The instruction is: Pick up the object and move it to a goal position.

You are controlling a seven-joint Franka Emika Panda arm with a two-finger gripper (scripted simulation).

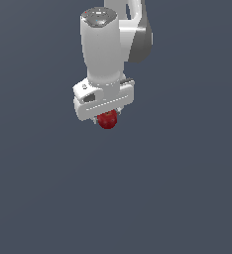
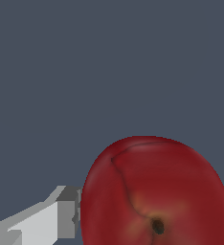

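Gripping a round, dark red apple (image 1: 107, 120) with a dimpled end, the hand (image 1: 106, 115) points downward.

The white Panda arm (image 1: 105, 44) hangs straight down, wrist vertical. Its gripper (image 1: 107, 118) points downward, fingers closed against the sides of the dark red apple (image 1: 108, 120) directly beneath the hand.

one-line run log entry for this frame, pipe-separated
phase: apple grasped | gripper: shut on apple | apple: between fingers, low in wrist view | goal position: no marker visible
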